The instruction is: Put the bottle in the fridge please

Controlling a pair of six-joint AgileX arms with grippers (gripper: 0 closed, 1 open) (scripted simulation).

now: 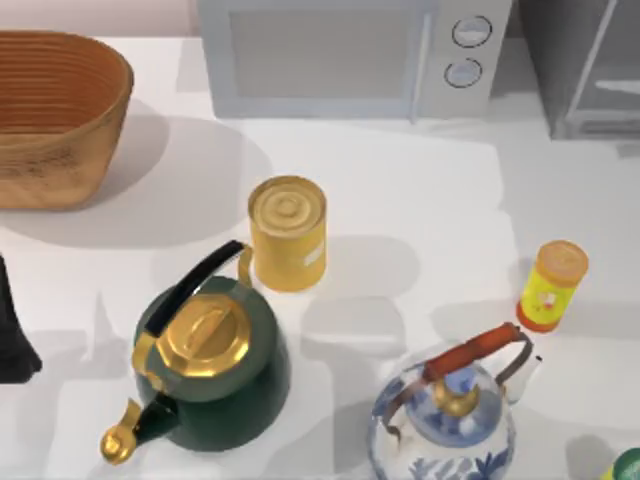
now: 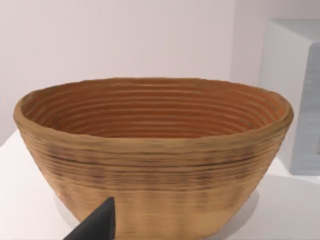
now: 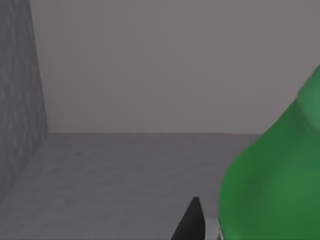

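The bottle [image 1: 551, 286] is green, at my right gripper; a slim yellow container stands upright on the right side of the table, with an orange cap and a pale label with red marks. The fridge [image 1: 585, 65] is the grey cabinet at the far right corner, its door panel and slim pale bar handle facing the table. My left arm [image 1: 12, 335] sits at the table's left edge, far from the bottle. In the left wrist view a dark tip of my left gripper [image 2: 97, 225] points at the basket. A dark tip of my right gripper [image 3: 192, 222] shows in the right wrist view beside the green bottle.
A woven basket [image 1: 50, 115] sits far left, and a light grey microwave [image 1: 350, 55] with two dials at the back. A yellow tin can [image 1: 288, 232], a green kettle [image 1: 210, 365] and a blue-and-white kettle [image 1: 445, 425] fill the middle and front. The green bottle [image 1: 628, 466] sits at the front right corner.
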